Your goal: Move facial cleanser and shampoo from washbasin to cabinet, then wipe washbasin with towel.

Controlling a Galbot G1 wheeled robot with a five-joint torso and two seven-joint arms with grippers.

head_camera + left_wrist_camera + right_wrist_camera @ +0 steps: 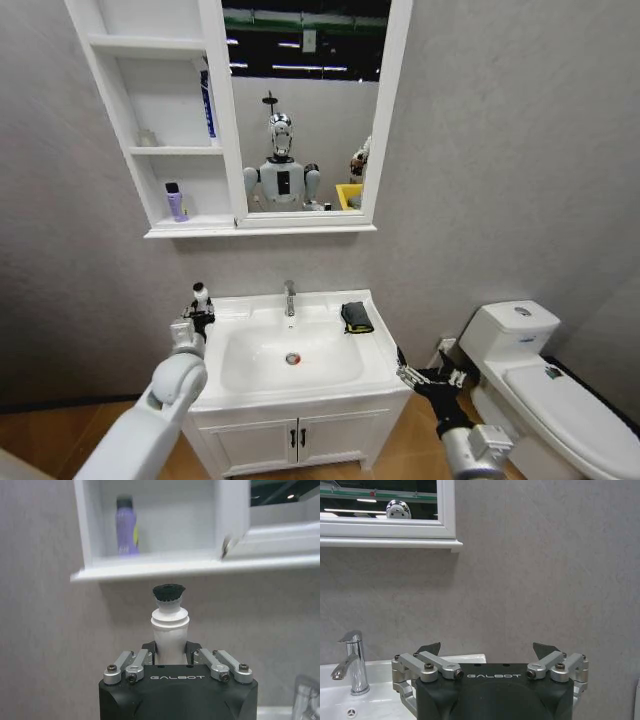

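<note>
The left gripper (170, 652) pinches a white plastic bottle with a black cap (169, 625) at the rear left corner of the white rectangular ceramic washbasin (330, 385), below the white three-shelf cabinet (160, 150), whose bottom shelf carries a purple bottle with a black cap (175, 201). The small folded black towel with yellow edging (356, 317) lies on the rim right of the chrome tap (290, 297). The right gripper (425, 376) hangs with fingers spread just off the washbasin's front right corner, beside the white toilet (550, 390)
</note>
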